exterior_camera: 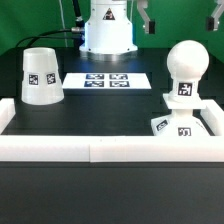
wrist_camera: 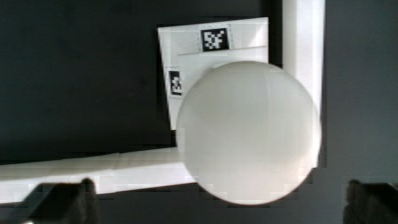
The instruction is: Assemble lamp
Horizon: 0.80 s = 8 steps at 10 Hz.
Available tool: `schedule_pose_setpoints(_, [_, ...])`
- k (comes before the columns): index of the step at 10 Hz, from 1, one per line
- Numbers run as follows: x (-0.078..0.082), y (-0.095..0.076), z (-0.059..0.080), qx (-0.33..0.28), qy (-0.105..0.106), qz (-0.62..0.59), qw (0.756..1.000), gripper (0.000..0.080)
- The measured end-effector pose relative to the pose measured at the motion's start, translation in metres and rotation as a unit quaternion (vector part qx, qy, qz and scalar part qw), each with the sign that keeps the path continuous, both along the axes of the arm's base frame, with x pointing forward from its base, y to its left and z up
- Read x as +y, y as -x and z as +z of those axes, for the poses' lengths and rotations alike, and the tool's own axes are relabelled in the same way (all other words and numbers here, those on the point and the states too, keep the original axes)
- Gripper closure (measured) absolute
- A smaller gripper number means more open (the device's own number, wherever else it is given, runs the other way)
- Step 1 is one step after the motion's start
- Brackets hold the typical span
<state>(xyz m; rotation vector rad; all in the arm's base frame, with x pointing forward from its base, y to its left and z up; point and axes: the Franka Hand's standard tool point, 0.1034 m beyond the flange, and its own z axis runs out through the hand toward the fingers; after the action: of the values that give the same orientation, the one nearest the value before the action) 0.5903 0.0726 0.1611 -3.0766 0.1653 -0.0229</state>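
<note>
We note the black table bounded by a low white rail along the front and both sides. On the exterior view's left stands the white tapered cone shade, wide end down, a black-and-white square tag on its side. It sits well apart from the other lamp parts.

On the exterior view's right the white rounded bulb on its short neck stands upright on the white flat square base, which lies in the corner against the right-hand rail. Tags show on the neck and on the base's front face. Whether the neck is fully seated in the base we cannot tell.

Between shade and bulb, toward the back, lies the flat white marker board with its two rows of tags. Behind it rises the large white robot pedestal.

The tool shows in the wrist view only as two dark fingertips, one at each side of the frame, set wide apart with nothing between them. The bulb's smooth white dome fills the middle of that view, close under the camera, with the base's tags visible beyond it. In the exterior view only the tool's two fingers show at the upper edge, above the bulb.
</note>
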Motion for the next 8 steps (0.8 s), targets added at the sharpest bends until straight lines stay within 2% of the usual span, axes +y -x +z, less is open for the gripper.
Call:
schedule_pose_setpoints(5, [0.002, 0.003, -0.003, 0.003, 0.001, 0.000, 1.000, 0.0100])
schedule_pose_setpoints(6, [0.006, 0.016, -0.008, 0.013, 0.002, 0.002, 1.000, 0.0100])
schedule_pose_setpoints(8, [-0.004, 0.044, -0.015, 0.020, 0.004, 0.014, 1.000, 0.0100])
